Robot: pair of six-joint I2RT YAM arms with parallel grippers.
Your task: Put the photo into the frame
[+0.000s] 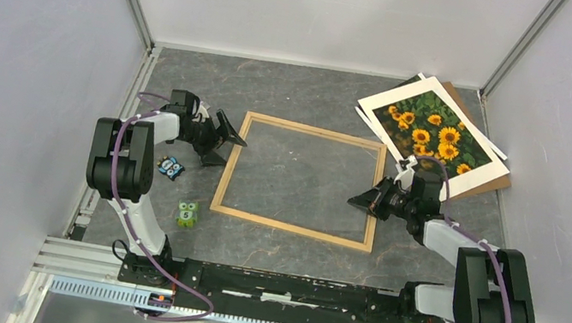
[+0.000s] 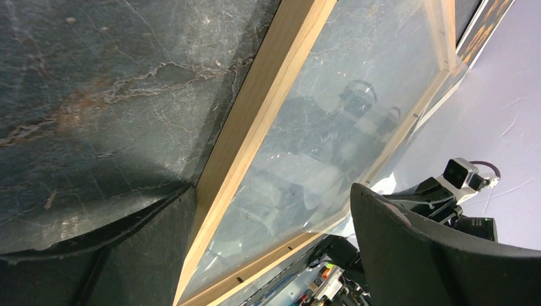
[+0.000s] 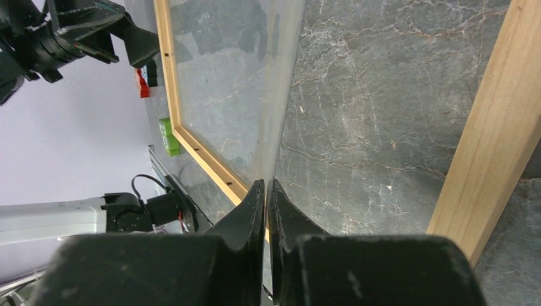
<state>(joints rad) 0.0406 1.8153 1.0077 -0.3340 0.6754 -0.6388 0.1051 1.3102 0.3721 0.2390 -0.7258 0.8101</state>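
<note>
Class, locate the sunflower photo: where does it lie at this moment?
In the top view, the photo lies face up at the far right, on a brown board, just beyond the frame.

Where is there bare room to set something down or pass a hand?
Free: the strip between frame and back wall, and the strip between frame and arm bases. Crowded: far-right corner, photo pile; left side, toys and left hand.

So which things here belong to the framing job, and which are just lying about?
Job:
photo
frame

Lying about:
blue toy figure
green toy figure
brown board under the photo
</note>
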